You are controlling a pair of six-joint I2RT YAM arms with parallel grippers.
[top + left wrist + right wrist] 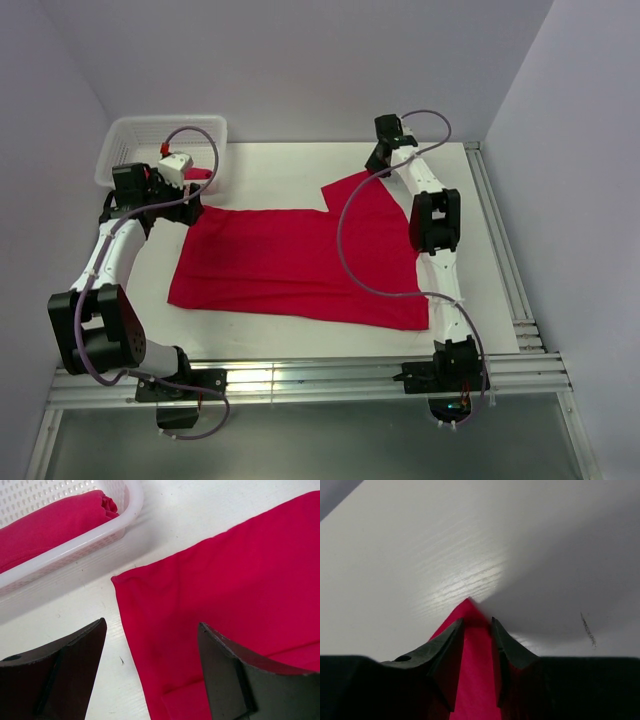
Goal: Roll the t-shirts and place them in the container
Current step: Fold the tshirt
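One crimson t-shirt [300, 260] lies spread flat on the white table, a sleeve [352, 188] pointing to the back right. My right gripper [378, 160] is low at that sleeve's tip. In the right wrist view its jaws [477, 621] stand narrowly apart astride the red corner [469, 605], with cloth showing between them. My left gripper [151, 623] hovers wide open over the shirt's back left corner [120, 580], holding nothing. A second red t-shirt [50, 522] lies bundled inside the white lattice basket [127, 517].
The basket [130, 135] stands at the back left corner, right beside my left gripper [192, 182]. Walls close the table at the back and both sides. A metal rail [500, 240] runs along the right edge.
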